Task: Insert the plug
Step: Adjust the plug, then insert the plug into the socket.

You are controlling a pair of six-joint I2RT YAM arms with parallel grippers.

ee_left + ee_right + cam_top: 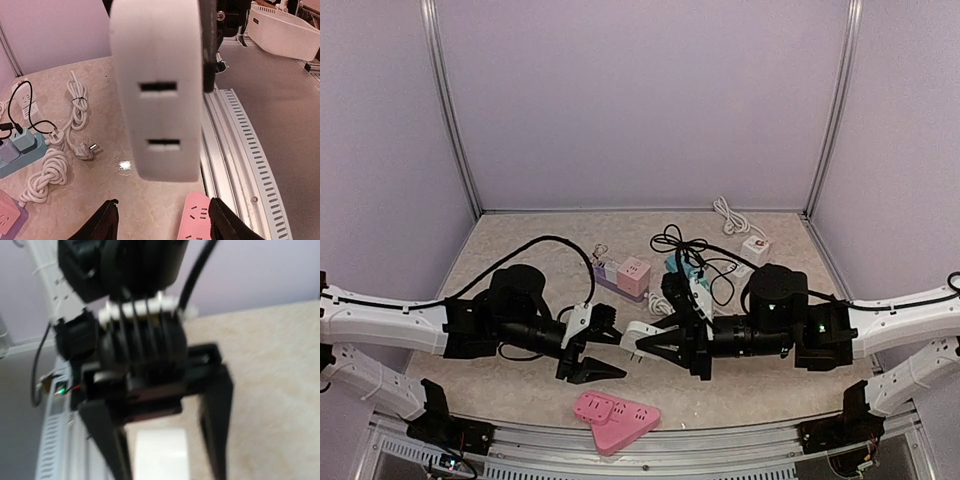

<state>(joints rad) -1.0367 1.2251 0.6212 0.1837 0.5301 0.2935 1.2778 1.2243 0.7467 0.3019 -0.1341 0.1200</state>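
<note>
The plug is a white block held above the table between the two arms, with my right gripper shut on it. In the left wrist view the plug fills the upper middle and shows two dark flat marks on its face; one black finger of the right gripper presses its right side. My left gripper faces it from the left, open, with nothing between its fingers. The blurred right wrist view shows the plug at the bottom, with the left gripper's fingers spread on either side.
A pink power strip lies at the table's front edge, below the grippers. Pink and purple cube sockets, a teal strip with black cables and a coiled white cord lie behind. A small white socket sits far right.
</note>
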